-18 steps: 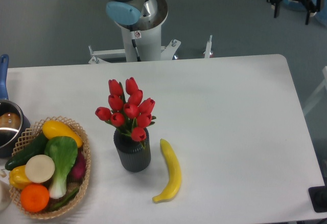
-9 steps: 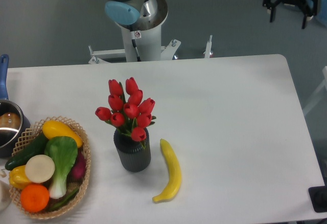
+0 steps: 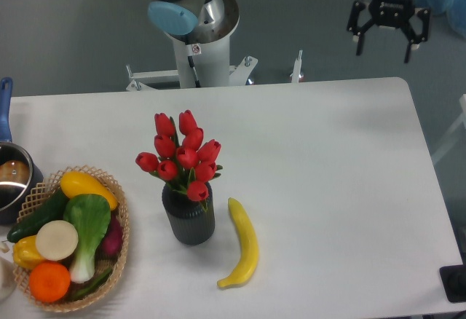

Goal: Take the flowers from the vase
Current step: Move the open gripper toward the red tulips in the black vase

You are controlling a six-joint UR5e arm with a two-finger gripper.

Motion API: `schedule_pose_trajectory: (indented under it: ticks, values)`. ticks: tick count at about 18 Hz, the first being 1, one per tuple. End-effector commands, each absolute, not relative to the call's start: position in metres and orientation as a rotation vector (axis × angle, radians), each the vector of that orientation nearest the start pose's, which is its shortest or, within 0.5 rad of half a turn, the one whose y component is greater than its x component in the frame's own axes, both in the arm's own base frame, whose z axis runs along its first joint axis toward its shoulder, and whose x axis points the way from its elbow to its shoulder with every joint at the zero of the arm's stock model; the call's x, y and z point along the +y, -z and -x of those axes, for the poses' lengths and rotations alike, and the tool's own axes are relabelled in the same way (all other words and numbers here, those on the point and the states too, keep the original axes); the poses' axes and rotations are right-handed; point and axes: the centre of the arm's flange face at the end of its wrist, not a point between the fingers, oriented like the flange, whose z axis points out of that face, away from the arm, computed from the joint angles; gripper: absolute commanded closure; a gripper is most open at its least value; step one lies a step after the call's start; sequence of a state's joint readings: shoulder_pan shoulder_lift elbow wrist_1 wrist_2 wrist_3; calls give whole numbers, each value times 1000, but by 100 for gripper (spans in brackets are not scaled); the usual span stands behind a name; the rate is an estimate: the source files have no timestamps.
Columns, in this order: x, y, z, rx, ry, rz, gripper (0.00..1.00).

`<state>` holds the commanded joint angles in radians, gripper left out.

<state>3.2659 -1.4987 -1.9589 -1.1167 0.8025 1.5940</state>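
a white, matte table (image 3: 328, 188) seen from above. near its middle stands a short dark vase (image 3: 189, 221), a cylinder with ribbed sides, its mouth hidden by the flowers (image 3: 182, 155) it holds: smooth red closed tulip buds with a few green leaves. just to the right lies a curved yellow banana (image 3: 244, 246), apart from the vase. at left, a woven wicker basket (image 3: 120, 221) holds glossy vegetables and an orange; a metal pot (image 3: 11, 180) with a blue handle is cut off by the edge. top right, beyond the table, the black tool (image 3: 381, 44) hangs with fingers spread, empty, well apart from the flowers.
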Motion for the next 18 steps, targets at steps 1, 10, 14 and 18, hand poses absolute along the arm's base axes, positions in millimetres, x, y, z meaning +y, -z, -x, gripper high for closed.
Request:
schedule_pose_trajectory:
  ticks: [1, 10, 14, 18]
  values:
    - [152, -409, 469, -61, -219, 2358, 0]
    - [218, -388, 439, 13, -97, 2335, 0]
    - [257, -377, 424, 98, -20, 2334, 0]
    - [275, -375, 420, 138, -18, 2315, 0]
